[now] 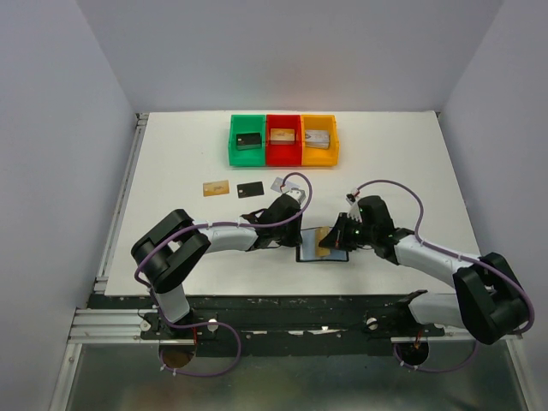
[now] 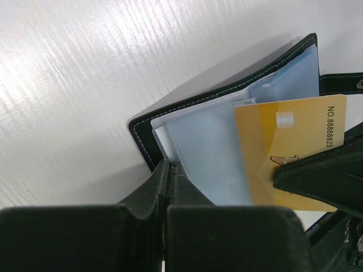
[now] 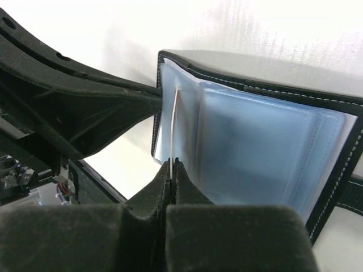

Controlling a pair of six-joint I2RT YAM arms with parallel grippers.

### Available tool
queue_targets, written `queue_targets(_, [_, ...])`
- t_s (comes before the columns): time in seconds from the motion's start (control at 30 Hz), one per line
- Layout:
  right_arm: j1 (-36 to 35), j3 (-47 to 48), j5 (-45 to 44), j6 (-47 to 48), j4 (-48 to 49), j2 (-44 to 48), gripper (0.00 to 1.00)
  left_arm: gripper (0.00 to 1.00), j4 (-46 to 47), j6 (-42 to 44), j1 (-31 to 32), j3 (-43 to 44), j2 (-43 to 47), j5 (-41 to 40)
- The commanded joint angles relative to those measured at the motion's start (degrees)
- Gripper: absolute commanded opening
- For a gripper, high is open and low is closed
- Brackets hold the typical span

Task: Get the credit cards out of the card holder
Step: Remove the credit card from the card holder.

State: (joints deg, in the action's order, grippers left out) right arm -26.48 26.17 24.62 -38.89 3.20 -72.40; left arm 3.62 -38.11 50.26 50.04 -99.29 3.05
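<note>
Lying open near the middle of the worktop's (image 1: 171, 171) near edge, the card holder (image 1: 318, 254) shows its black stitched cover and bluish clear pockets. The two arms meet over it, one from each side.

Left claw (image 2: 166, 173): closed, its tips pinched on the corner of a clear pocket at the holder's edge, as the left wrist view shows.

Right claw (image 3: 172, 167): closed on the gold card (image 2: 300, 130), seen edge-on between its tips in the right wrist view. In the left wrist view the card juts partly out of a clear pocket. Its printed number end is bare and its other end lies under the plastic.

Three more cards lie flat in a row on the worktop between the holder and the bins. From left to right they are a tan card (image 1: 215, 187), a black card (image 1: 250, 190) and a grey card (image 1: 285, 182). The grey card is partly hidden by the left arm.

Against the middle of the far edge stand a green bin (image 1: 235, 154), a red bin (image 1: 283, 157) and an orange bin (image 1: 334, 154), touching side by side. Each holds one blocky item.
</note>
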Motion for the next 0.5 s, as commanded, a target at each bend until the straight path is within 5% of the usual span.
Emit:
queue_targets(0.0, [0.6, 0.7, -3.0, 1.1, -2.7, 1.8, 0.0, 0.0, -5.2, -0.2, 0.1, -1.6, -1.7, -0.9])
queue_targets(0.47, [0.8, 4.8, -9.8, 5.8, -17.4, 7.5, 0.0, 0.0, -4.9, 0.7, 0.1, -1.5, 0.7, -0.5])
